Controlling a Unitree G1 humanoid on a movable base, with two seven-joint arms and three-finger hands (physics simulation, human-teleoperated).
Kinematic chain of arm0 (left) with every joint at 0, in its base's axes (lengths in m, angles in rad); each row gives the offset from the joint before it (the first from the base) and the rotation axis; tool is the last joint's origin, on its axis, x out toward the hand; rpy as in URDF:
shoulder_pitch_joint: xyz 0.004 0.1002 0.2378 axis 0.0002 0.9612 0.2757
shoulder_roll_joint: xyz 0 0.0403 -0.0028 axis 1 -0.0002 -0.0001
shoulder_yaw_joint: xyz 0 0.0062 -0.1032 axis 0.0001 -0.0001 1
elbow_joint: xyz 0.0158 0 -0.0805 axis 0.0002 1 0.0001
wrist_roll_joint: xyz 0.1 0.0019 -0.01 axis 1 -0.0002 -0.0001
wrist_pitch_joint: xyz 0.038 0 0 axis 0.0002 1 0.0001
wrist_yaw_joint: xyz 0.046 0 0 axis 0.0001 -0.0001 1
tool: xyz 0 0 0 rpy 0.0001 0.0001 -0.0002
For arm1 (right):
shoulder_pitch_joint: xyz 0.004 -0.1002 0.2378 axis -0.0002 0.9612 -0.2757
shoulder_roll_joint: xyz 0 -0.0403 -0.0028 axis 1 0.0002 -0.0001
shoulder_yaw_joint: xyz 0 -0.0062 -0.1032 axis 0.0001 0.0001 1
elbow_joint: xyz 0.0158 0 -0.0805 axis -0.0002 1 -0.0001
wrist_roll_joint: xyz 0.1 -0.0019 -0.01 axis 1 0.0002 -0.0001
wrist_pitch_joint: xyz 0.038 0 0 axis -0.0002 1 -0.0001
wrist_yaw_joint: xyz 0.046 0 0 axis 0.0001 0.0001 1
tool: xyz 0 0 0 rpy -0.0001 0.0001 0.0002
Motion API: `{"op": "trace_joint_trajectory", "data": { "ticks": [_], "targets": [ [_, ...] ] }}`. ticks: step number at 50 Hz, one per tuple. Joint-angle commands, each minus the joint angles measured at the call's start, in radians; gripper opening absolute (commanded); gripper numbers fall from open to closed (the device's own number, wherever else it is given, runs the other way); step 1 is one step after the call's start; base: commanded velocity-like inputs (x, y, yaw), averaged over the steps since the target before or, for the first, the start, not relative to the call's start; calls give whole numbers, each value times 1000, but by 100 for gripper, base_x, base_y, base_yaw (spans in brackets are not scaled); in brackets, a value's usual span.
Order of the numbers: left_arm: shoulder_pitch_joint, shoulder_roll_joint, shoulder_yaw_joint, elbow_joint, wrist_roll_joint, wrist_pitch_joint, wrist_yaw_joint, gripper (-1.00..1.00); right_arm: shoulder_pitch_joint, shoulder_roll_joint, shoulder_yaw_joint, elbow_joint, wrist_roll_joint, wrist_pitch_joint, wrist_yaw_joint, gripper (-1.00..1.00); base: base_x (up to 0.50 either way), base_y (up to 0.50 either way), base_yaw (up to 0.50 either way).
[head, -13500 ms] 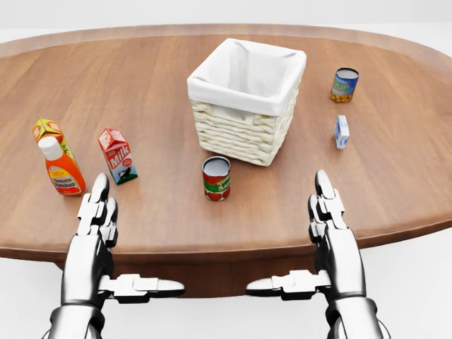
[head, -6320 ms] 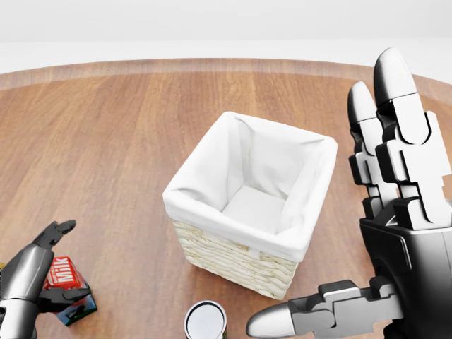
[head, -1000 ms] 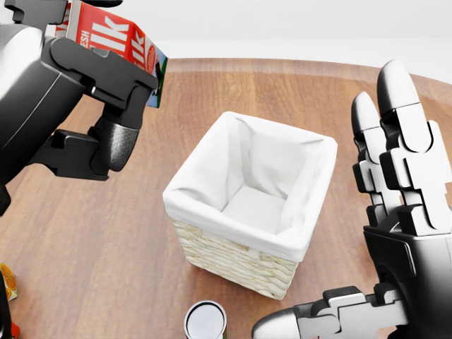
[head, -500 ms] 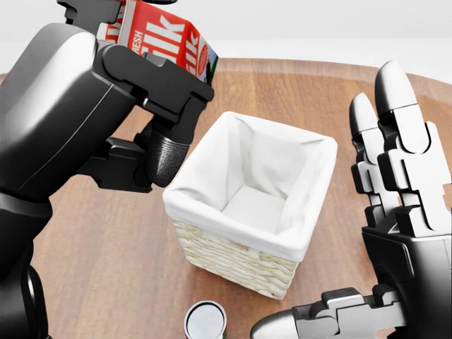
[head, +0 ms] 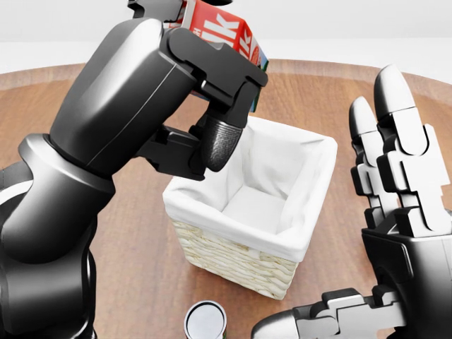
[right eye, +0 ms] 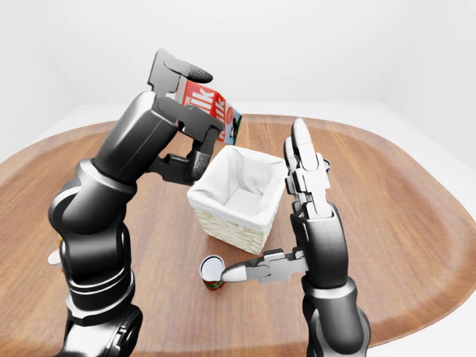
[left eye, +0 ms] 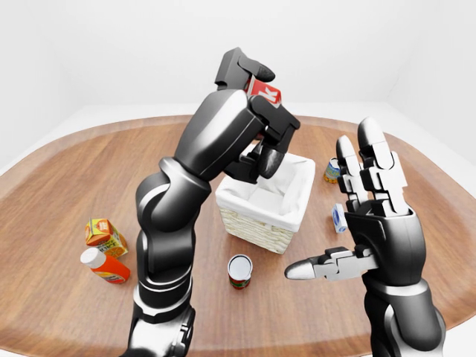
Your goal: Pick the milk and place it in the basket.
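Glossy black-and-silver humanoid arms, three-finger hands.
Left arm point(left eye: 175, 216): rounded black shells, silver band at the elbow joint, ribbed black segments lower down. Left hand point(head: 212, 92): blocky black knuckles, one dark textured rounded fingertip. Right hand point(head: 402, 233): black palm housing, fingers point(head: 392, 106) built of stepped silver links ending in smooth rounded silver tips; thumb silver too. No cables or markings visible.

Left hand point(left eye: 249, 82) grips red milk carton point(left eye: 265, 92) above white-lined wicker basket point(left eye: 266, 202) | right hand point(left eye: 372, 216) raised, fingers spread, right of basket | tin can point(left eye: 239, 271), orange bottle point(left eye: 104, 265), juice carton point(left eye: 105, 235) on wooden desk point(left eye: 74, 178)
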Motion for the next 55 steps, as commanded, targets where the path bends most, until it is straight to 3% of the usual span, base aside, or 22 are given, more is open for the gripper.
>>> {"op": "trace_joint_trajectory", "data": {
  "ticks": [1, 20, 41, 55],
  "targets": [
    [-39, -35, -5, 94, -22, 0, 86, -100, 3, 0, -8, 3, 7, 0, 1, 100, 0, 0, 0],
    [-114, -83, -33, 294, -36, 0, 155, -100, 8, 1, -10, 10, 10, 0, 1, 100, 0, 0, 0],
    [-59, -114, -50, 512, -8, 0, 227, -100, 2, 2, -15, -1, 11, 0, 5, 100, 0, 0, 0],
    [-76, -129, -56, 621, -13, -3, 279, -100, 9, 1, -8, 1, 8, 0, 6, 100, 0, 0, 0]
  ]
}}
